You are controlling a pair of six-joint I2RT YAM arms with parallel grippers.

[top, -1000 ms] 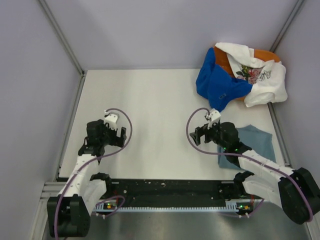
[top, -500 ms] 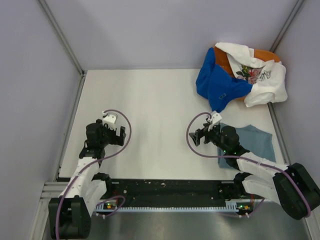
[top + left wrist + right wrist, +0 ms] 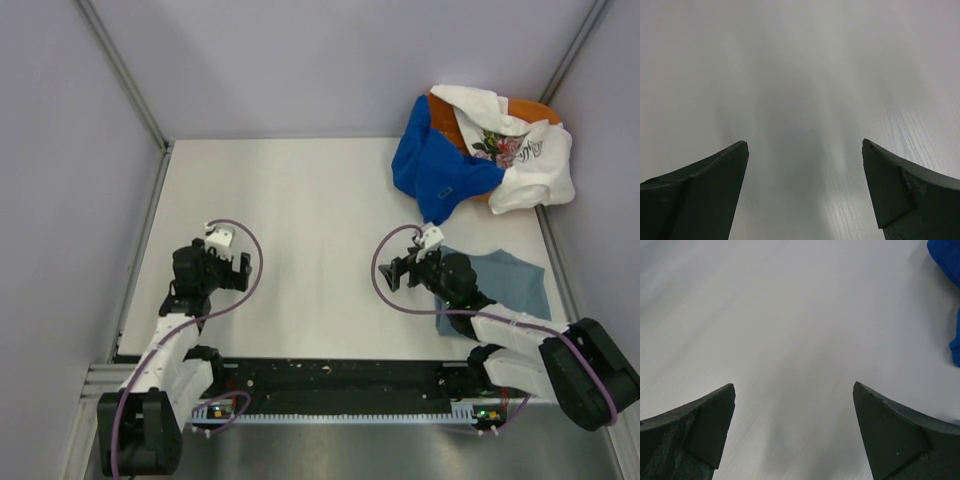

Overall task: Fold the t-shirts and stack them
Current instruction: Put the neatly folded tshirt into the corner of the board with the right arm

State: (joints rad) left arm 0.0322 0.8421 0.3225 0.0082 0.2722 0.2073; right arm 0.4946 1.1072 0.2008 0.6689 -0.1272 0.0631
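Note:
A folded slate-blue t-shirt [image 3: 512,282] lies flat at the near right of the table. At the back right corner a crumpled royal blue t-shirt [image 3: 435,165], a white floral-print t-shirt [image 3: 520,150] and an orange t-shirt [image 3: 535,108] beneath them lie in a heap. The royal blue one also shows at the right edge of the right wrist view [image 3: 947,260]. My right gripper [image 3: 397,272] is open and empty, low over bare table left of the slate-blue shirt. My left gripper [image 3: 210,262] is open and empty over bare table at the near left.
The white table [image 3: 300,230] is walled by grey panels at the back and both sides. A black rail [image 3: 340,385] with the arm bases runs along the near edge. Purple cables loop above each wrist.
My right gripper has drawn back toward the near edge and lowered slightly. My left gripper has also drawn back a little toward its base. The shirts have not moved.

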